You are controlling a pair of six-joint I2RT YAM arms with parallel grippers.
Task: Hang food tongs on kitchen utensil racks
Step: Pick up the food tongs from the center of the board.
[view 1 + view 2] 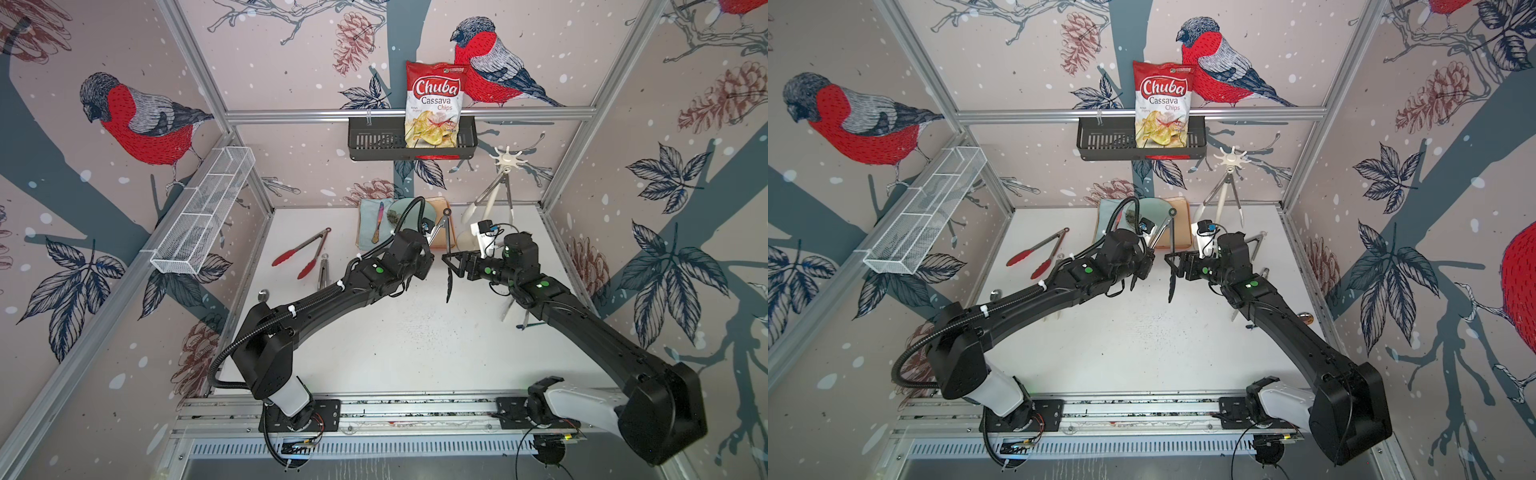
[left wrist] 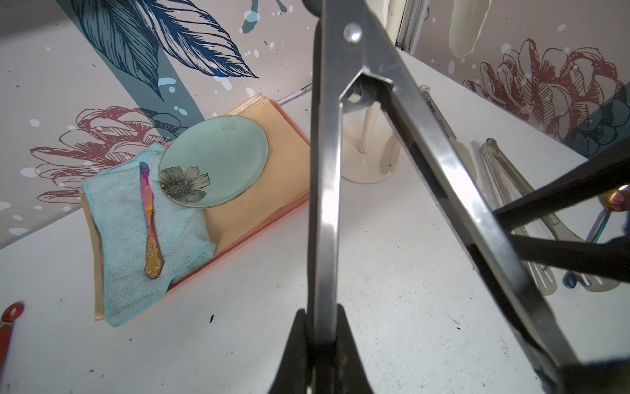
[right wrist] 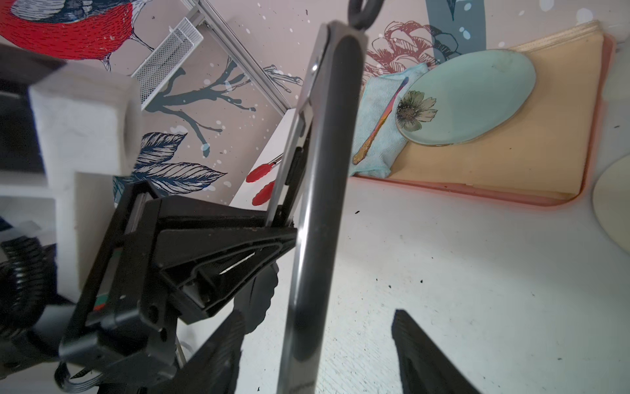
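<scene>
Left gripper (image 2: 322, 334) fingers clamped tight on one flat polished steel arm of the black-tipped tongs (image 2: 327, 204). V spread open, riveted hinge and round loop up top, toothed black tips pointing down, tongs held up off the white table (image 1: 415, 332). Right gripper (image 3: 313, 327) fingers apart, ribbed black wedges either side of the other arm, not closed on it. Cream utensil rack (image 1: 508, 160) stands back right: thin pole, round flat base, star crown. White-tipped tongs (image 1: 469, 214) hang from it. Red-tipped tongs (image 1: 301, 253) lie flat on the table, back left
</scene>
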